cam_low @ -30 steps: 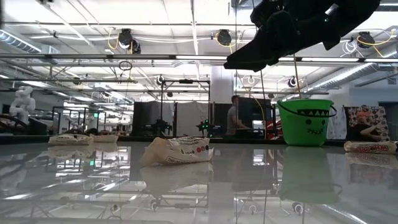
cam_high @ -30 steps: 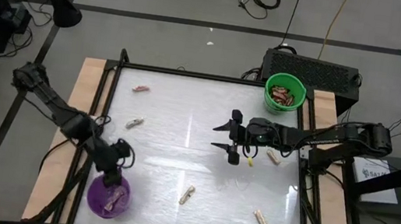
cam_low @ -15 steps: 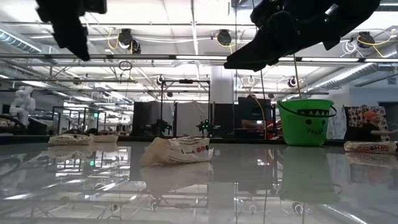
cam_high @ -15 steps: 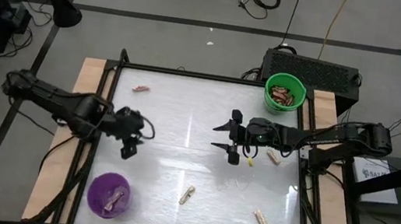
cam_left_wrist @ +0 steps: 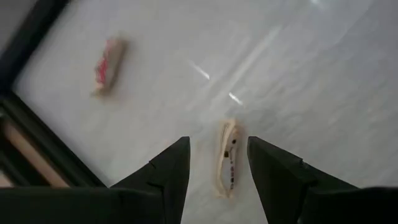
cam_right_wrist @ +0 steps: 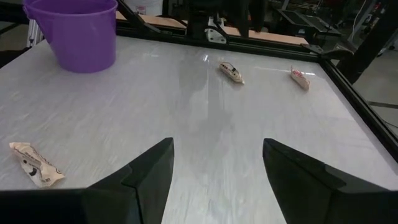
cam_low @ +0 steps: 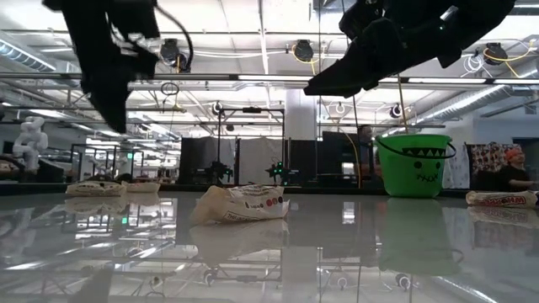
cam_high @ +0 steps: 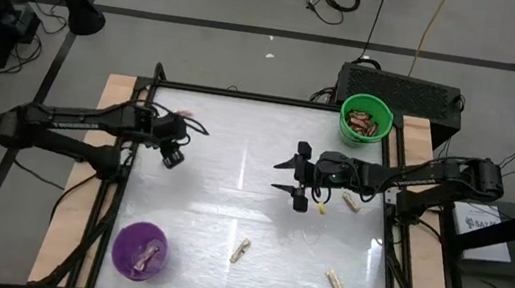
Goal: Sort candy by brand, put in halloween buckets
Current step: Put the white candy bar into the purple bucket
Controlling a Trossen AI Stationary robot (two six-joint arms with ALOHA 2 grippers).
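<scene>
My left gripper (cam_high: 173, 154) (cam_left_wrist: 217, 142) is open and hangs above a pale cream candy bar (cam_left_wrist: 228, 158) that lies flat on the table between its fingertips, untouched. A reddish-printed bar (cam_left_wrist: 109, 67) (cam_high: 181, 112) lies beyond it, toward the far edge. My right gripper (cam_high: 293, 181) (cam_right_wrist: 217, 162) is open and hovers over the table's middle right. The purple bucket (cam_high: 139, 251) (cam_right_wrist: 81, 31) stands at the near left with a bar inside. The green bucket (cam_high: 366, 119) (cam_low: 413, 164) stands at the far right and holds dark bars.
Loose pale bars lie near the right gripper (cam_high: 321, 207) (cam_high: 350, 202), at the near middle (cam_high: 240, 251) (cam_low: 240, 204) and at the near right (cam_high: 335, 282). A black frame (cam_high: 244, 95) borders the table. People show in the room behind the table.
My left gripper has swung up from over the purple bucket toward the table's far edge, and now hangs over the pale bar near the left edge. The right arm has kept still, and no candy has moved.
</scene>
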